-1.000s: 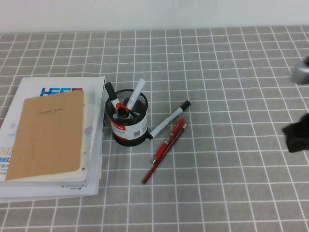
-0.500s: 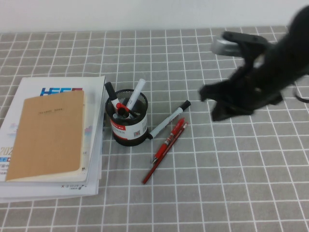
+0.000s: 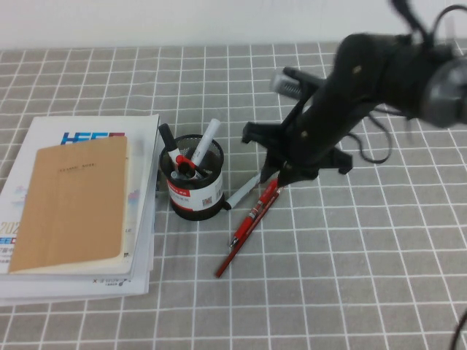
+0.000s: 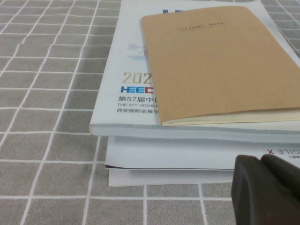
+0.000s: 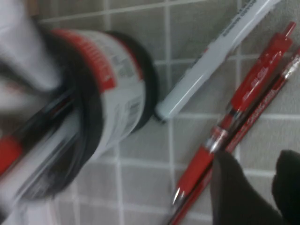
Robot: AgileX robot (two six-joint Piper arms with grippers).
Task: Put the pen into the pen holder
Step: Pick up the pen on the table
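The pen [image 3: 256, 210], short, thick and red with a silvery tip, lies on the grey checked cloth right of the pen holder [image 3: 193, 179], a black mesh cup with a white and red label. In the right wrist view the pen [image 5: 230, 125] lies beside the holder [image 5: 96, 115]. My right gripper [image 3: 280, 172] hovers over the pen's upper end; its fingers [image 5: 234, 194] stand a little apart with nothing between them. My left gripper [image 4: 261, 163] is shut and empty beside the book stack; it is outside the high view.
A white marker with a black cap [image 3: 246, 189] and a thin red stick [image 3: 243, 240] lie on either side of the pen. The holder has several pens in it. A stack of books with a brown notebook [image 3: 73, 200] lies at the left.
My right arm has swung in from the right edge toward the left and now hangs over the pens. The pens and the holder have not moved.
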